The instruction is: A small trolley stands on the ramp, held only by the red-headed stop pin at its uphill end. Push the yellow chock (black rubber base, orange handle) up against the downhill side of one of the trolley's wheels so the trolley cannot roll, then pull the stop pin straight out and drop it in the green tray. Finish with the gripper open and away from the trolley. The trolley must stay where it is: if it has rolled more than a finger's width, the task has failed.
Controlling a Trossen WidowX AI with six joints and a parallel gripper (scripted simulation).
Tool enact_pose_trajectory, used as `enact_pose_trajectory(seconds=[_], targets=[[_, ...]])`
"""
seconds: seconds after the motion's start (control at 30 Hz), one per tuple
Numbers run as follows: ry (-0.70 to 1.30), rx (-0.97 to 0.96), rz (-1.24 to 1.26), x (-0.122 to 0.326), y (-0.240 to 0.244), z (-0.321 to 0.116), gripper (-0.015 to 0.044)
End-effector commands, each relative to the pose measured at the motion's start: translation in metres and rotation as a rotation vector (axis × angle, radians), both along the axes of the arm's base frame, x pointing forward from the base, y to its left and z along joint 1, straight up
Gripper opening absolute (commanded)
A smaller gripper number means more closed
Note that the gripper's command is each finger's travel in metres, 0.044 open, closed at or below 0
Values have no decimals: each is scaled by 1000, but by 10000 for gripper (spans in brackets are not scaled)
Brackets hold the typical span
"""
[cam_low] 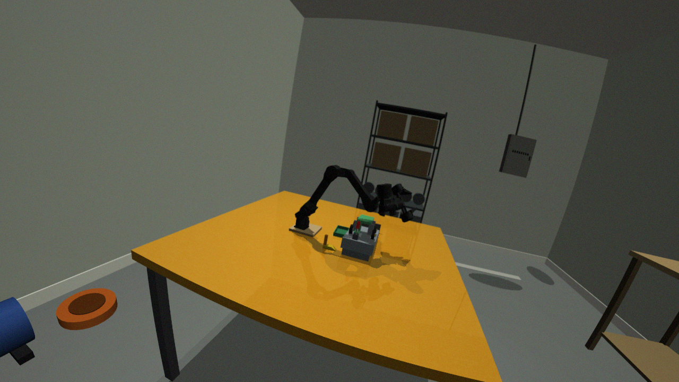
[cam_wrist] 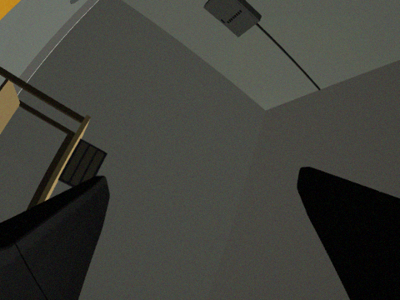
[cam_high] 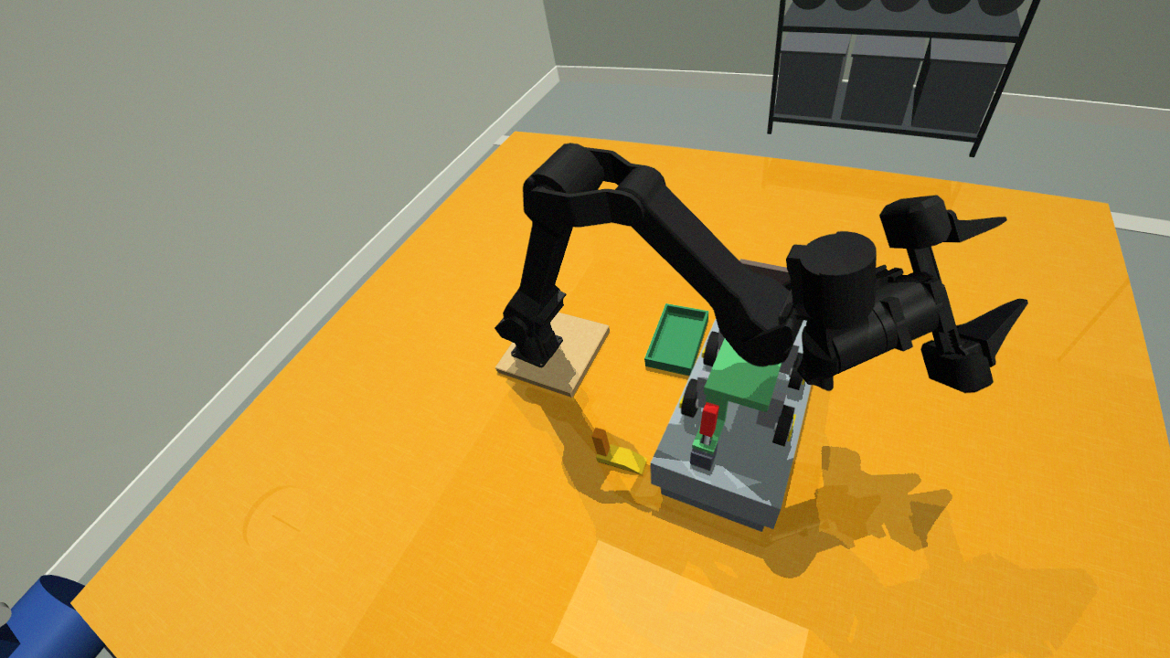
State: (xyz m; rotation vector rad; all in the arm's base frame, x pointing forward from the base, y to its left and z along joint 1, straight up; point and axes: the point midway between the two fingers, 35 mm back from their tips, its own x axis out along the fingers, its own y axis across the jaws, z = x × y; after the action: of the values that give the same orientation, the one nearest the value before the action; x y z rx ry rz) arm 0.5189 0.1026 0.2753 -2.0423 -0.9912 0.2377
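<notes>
1. Orange tabletop (cam_high: 367, 458) (cam_low: 266, 266) (cam_wrist: 6, 6) is bordered by straight edges; in the top view, a stretch of it is seen between the gripper (cam_high: 1014, 260) (cam_low: 407, 204) (cam_wrist: 202, 177) and the 3 o'clock edge. Open air is left between and around the fingertips.
2. The fingers are spread wide, nothing is held, and no object is touched by them. In the wrist view, they are backed by walls, with a wall box (cam_low: 518, 155) (cam_wrist: 233, 17) seen towards 12 o'clock.
3. The arm (cam_high: 686, 237) (cam_low: 315, 194) is arched high from its base board (cam_high: 589, 335) (cam_low: 315, 231), at 9 o'clock of the trolley (cam_high: 744, 380) (cam_low: 365, 218). The gripper is raised at the trolley's 2 o'clock, its fingers pointed outward to 3 o'clock.
4. The trolley is stood on the grey ramp (cam_high: 711, 493) (cam_low: 356, 246), partly hidden from above by the arm. The red-headed pin (cam_high: 709, 419) (cam_low: 358, 225) is seated upright at its 7 o'clock.
5. The yellow chock (cam_high: 623, 460) (cam_low: 329, 246) is placed on the tabletop beside the ramp, towards 8 o'clock, away from the wheels. The green tray (cam_high: 675, 339) (cam_low: 339, 231) is set at the trolley's 10 o'clock.
</notes>
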Motion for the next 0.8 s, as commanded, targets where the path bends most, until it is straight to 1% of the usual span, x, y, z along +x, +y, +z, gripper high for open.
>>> enact_pose_trajectory(seconds=[0.0, 0.07, 0.23, 0.53, 0.77], targets=[[8, 5, -2, 0, -1, 0, 374], [69, 41, -16, 2, -7, -1, 321], [355, 235, -98, 7, -38, -7, 190], [835, 652, -293, 1, -95, -27, 190], [1137, 1025, -481, -18, -136, -46, 190]])
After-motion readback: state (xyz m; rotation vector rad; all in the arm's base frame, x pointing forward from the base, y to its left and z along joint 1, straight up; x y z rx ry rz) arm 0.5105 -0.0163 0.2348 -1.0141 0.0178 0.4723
